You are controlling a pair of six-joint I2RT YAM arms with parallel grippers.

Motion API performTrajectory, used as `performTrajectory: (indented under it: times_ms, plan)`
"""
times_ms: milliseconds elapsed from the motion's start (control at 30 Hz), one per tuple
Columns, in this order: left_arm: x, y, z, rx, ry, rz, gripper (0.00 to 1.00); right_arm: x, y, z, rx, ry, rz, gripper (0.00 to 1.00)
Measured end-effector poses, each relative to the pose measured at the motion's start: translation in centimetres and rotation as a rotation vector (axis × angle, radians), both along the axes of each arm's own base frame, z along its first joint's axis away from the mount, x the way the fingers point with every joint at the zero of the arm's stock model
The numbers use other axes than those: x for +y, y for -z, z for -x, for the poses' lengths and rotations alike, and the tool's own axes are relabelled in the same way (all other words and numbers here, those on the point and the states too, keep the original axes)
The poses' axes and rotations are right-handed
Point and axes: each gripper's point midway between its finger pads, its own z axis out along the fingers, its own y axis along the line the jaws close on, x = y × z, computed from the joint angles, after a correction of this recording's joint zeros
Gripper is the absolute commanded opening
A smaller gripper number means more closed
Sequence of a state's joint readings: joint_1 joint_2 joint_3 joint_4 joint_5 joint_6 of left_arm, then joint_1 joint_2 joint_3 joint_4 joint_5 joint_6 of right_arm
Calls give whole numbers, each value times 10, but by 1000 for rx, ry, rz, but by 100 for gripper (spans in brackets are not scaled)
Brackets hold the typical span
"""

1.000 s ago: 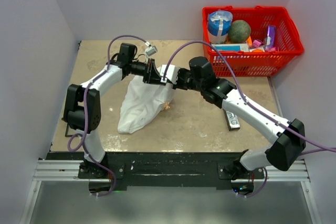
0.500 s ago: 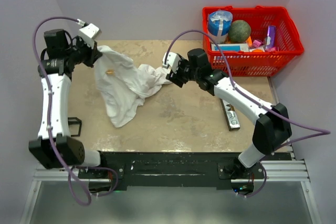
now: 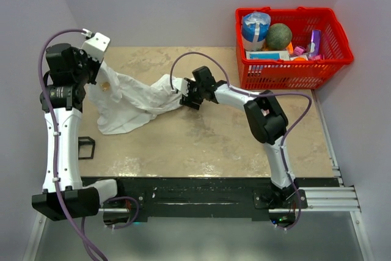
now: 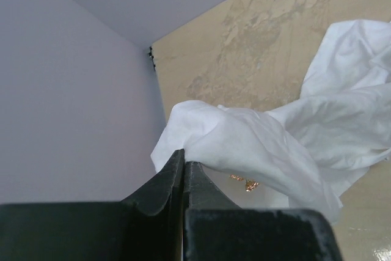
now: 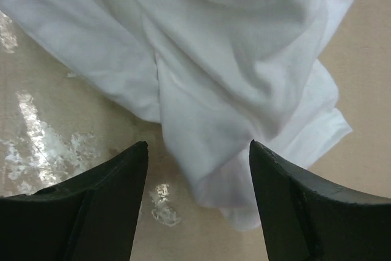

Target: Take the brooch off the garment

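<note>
Garment (image 3: 137, 99) | left gripper (image 4: 183, 166) clamped on its 10-o'clock corner, held raised, seemingly to expose brooch (image 4: 244, 182) | right gripper (image 5: 198, 169) spread wide over 3-o'clock hem, gripping nothing

On the left wrist camera I see only part of the small orange-gold brooch (image 4: 244, 182); a fold of the white wrinkled cloth shirt (image 4: 244, 145) covers the rest. From above it is too small for me to tell its shape.
</note>
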State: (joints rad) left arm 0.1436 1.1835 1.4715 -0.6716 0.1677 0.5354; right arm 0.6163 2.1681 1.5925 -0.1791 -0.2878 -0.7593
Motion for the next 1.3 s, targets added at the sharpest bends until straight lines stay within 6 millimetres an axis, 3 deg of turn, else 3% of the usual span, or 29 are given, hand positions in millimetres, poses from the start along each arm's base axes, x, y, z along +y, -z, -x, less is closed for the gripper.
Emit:
performTrajectory:
  times_ms: [67, 100, 133, 233, 433, 567, 700, 733, 800, 867, 933, 1033, 1100, 1133, 1167, 1233, 1300]
  plan:
    - [7, 3, -1, 5, -39, -3, 0, 0, 15, -2, 13, -20, 33, 60]
    - [8, 3, -2, 3, -50, -1, 0, 2, 14, -3, 7, -34, 34, 52]
    - [10, 2, -3, -3, -61, -2, 0, 2, 13, -4, -1, -42, 40, 31]
    - [15, -1, -9, -20, -84, -6, 0, 1, 9, -9, -31, -50, 60, 7]
    - [21, 0, -33, -55, -107, -5, 0, -14, 1, -5, 6, -15, 82, 4]
    - [20, 11, -41, -87, -97, 2, 0, -35, -58, 19, 12, -11, 43, 4]
    - [10, 37, -35, -59, -44, 30, 0, -61, -156, 62, -63, -25, -49, 4]
    - [6, 43, -33, -52, -24, 42, 0, -65, -173, 74, -74, -35, -71, 4]
    - [-2, 49, -29, -49, 15, 62, 0, -72, -188, 96, -71, -54, -95, 4]
    - [-11, 50, -29, -56, 56, 91, 0, -77, -181, 110, -37, -60, -84, 3]
    - [-16, 47, -33, -71, 84, 109, 0, -78, -156, 113, 25, -54, -51, 3]
    - [-17, 41, -48, -87, 97, 121, 0, -76, -108, 94, 123, -20, 12, 1]
    - [-16, 41, -60, -92, 99, 126, 0, -76, -80, 63, 165, 38, 57, 3]
    - [-16, 42, -65, -90, 99, 130, 0, -76, -71, 48, 169, 67, 73, 10]
    - [-16, 44, -68, -86, 98, 136, 0, -77, -62, 27, 168, 103, 86, 34]
    - [-16, 49, -73, -72, 99, 154, 0, -86, -49, -14, 137, 210, 99, 44]
    - [-18, 54, -75, -57, 101, 175, 0, -101, -46, -30, 112, 281, 108, 52]
